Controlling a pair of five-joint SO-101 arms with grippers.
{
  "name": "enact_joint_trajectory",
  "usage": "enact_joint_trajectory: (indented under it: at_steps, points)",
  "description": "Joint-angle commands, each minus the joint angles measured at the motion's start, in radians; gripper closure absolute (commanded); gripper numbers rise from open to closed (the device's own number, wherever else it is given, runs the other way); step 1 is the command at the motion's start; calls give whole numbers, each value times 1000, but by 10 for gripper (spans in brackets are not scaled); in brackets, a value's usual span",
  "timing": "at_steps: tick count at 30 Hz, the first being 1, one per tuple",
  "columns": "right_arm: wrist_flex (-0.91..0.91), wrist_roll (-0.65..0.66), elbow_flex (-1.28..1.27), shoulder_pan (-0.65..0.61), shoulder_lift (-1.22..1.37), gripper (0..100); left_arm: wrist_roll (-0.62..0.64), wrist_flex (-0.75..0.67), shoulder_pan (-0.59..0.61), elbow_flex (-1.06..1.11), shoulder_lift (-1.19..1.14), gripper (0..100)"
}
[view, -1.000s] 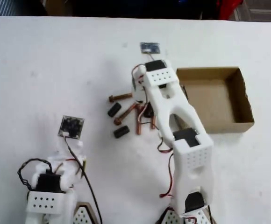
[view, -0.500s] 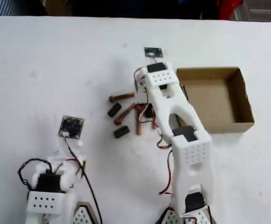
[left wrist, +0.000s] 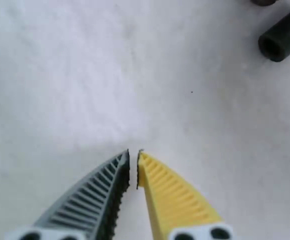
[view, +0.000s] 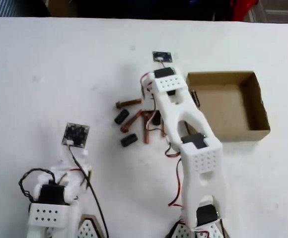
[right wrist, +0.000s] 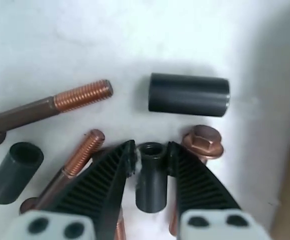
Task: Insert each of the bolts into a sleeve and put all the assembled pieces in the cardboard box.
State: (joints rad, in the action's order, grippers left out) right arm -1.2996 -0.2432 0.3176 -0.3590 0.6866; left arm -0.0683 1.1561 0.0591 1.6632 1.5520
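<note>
In the high view the right arm (view: 183, 114) has shifted a little over the last second, its wrist settling lower over the pile, while the loose bolts (view: 128, 103) and sleeves (view: 121, 117) beside it lie where they did and the left arm (view: 49, 208) has not stirred. The right gripper (right wrist: 151, 152) now has its fingers closed in on a black sleeve (right wrist: 151, 185), one ribbed pad against each side. That reads as a later pick under way, with a bolt already in a sleeve and that piece in the cardboard box (view: 255, 106). Around the pinched sleeve lie a second sleeve (right wrist: 189, 95), a third (right wrist: 14, 172), a long copper bolt (right wrist: 50, 107), a shorter bolt (right wrist: 82, 150) and a flanged hex bolt head (right wrist: 201, 141) just beside one finger. The left gripper (left wrist: 133, 167) hovers over bare table with its fingers pressed together, another sleeve (left wrist: 280, 40) lying well apart from it (cut off at the frame edge). From above, the right arm covers its own gripper and part of the pile, so the bolt count is unsure. Whether the pinched sleeve has left the table cannot be told.
</note>
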Motion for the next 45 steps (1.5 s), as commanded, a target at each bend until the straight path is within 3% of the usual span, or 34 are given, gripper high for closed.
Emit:
enact_joint_trajectory:
  at_steps: [1, 10, 16, 29, 33, 45]
  points:
    - [-21, -6, -11, -33, 7, 917, 2, -31, 4, -6, 12, 932]
    - [-56, -6, -12, -39, 8, 916, 2, -31, 4, -6, 12, 932]
    - [-68, -6, -14, -64, 15, 838, 0, -31, 4, -6, 12, 932]
    - [-70, -6, -12, -56, 13, 985, 0, -31, 4, -6, 12, 932]
    - [-71, -2, -9, -53, 7, 981, 0, -31, 4, -6, 12, 932]
    - [-193, 183, 15, -39, -203, 981, -2, -31, 4, -6, 12, 932]
